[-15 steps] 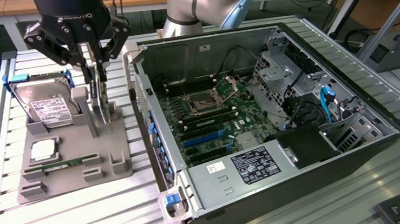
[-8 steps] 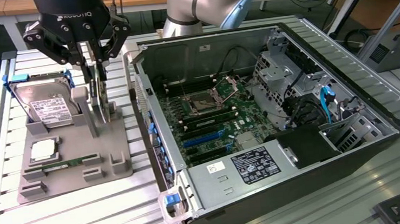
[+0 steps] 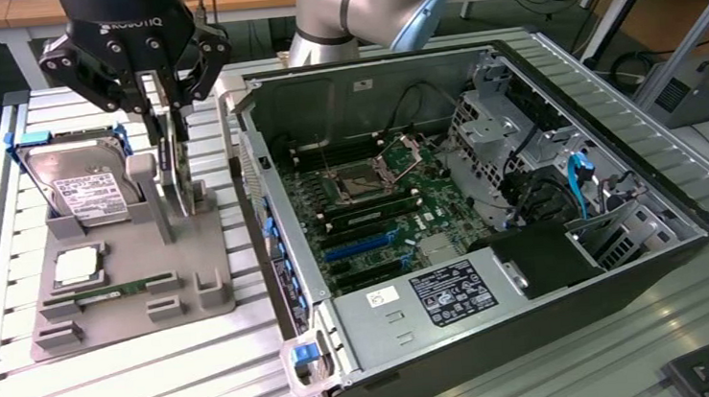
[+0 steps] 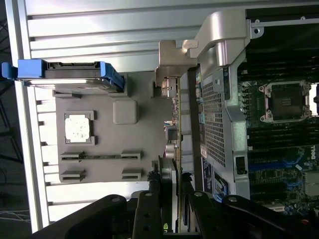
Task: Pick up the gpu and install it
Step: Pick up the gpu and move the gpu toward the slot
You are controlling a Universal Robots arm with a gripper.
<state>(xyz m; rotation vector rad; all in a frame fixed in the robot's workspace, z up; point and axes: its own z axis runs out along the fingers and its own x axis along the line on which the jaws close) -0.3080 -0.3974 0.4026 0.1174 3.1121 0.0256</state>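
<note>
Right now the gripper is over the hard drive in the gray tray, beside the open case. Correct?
Not quite. As the exterior view shows, the gripper is over the gpu, standing on edge in the gray tray beside the open case; the hard drive sits further to that view's left.

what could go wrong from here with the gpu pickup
The gripper pinches the gpu by its thin top edge, so it may tilt or slip when lifted out of the gray holder. The computer case wall stands close beside it; the card could clip that on the way over.
</note>
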